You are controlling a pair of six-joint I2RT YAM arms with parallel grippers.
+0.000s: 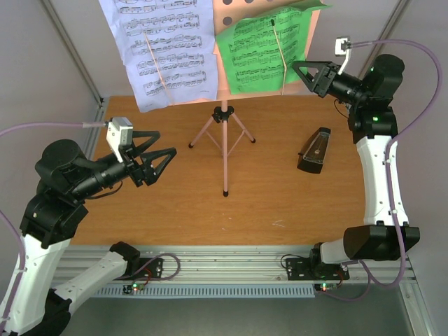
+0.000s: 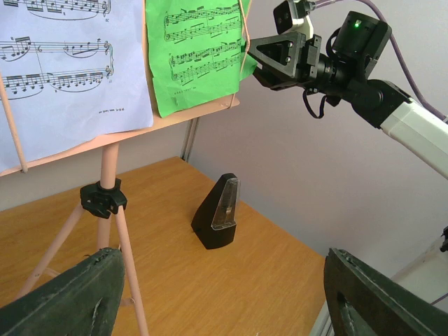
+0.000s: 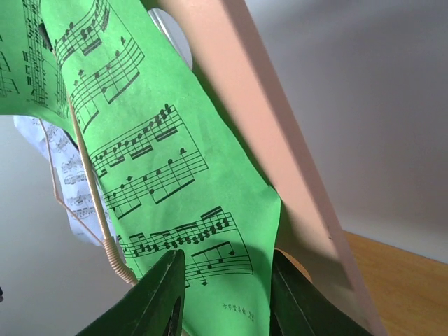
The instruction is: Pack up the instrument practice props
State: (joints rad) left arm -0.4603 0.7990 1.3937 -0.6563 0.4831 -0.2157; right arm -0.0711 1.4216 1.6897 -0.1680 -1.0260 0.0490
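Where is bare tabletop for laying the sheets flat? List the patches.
Widest: the strip of table between the stand and the near edge. Also between stand and metronome. Crowded: under the desk around the tripod legs, the left side where the left gripper hovers, and the back right, with the right gripper at the green sheet.

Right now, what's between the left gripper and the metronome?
The pink music stand's tripod legs stand between left gripper and metronome, seen in the top view.

White sheet (image 1: 164, 49), top beyond upper edge
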